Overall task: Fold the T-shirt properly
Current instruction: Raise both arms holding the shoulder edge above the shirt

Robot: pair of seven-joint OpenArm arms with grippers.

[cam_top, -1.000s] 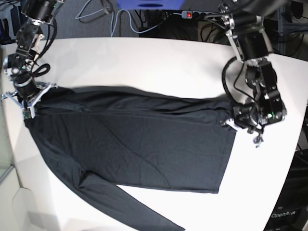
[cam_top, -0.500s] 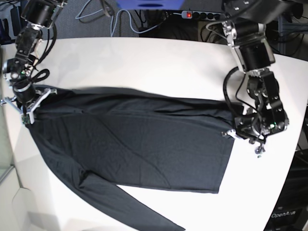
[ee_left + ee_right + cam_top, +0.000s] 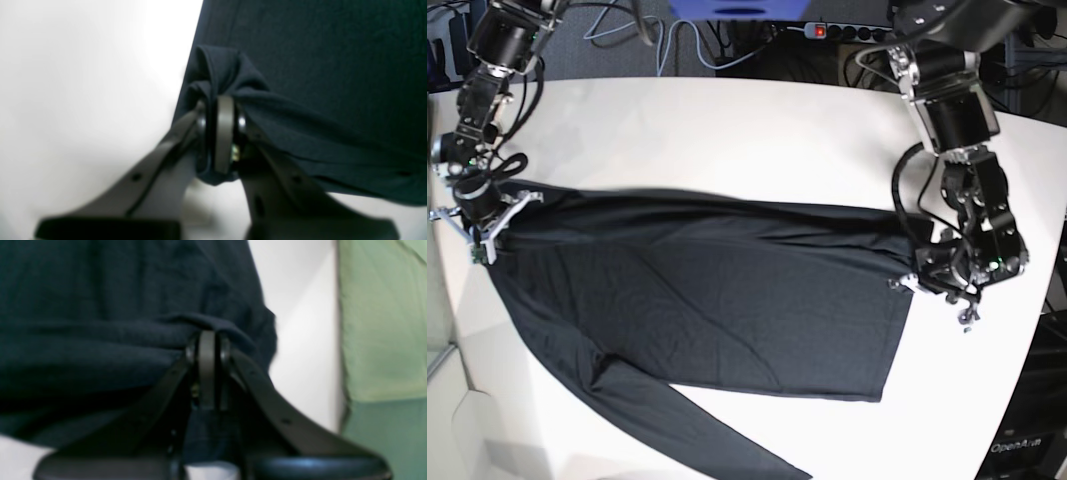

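Black T-shirt (image 3: pixel 717 300) stretches across the white counter (image 3: pixel 727 130); left claw (image 3: pixel 914 280) and right claw (image 3: pixel 482 235) each pinch an edge; both should lower evenly, keeping the cloth taut.

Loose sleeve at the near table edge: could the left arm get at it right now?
Probably not as things stand. The left gripper is shut on the T-shirt at its hem corner, so it would have to let go first. The loose sleeve lies uncovered on the table, nothing on it.

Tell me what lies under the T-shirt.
The white table shows all around the T-shirt; whatever else might lie beneath is hidden by the fabric.
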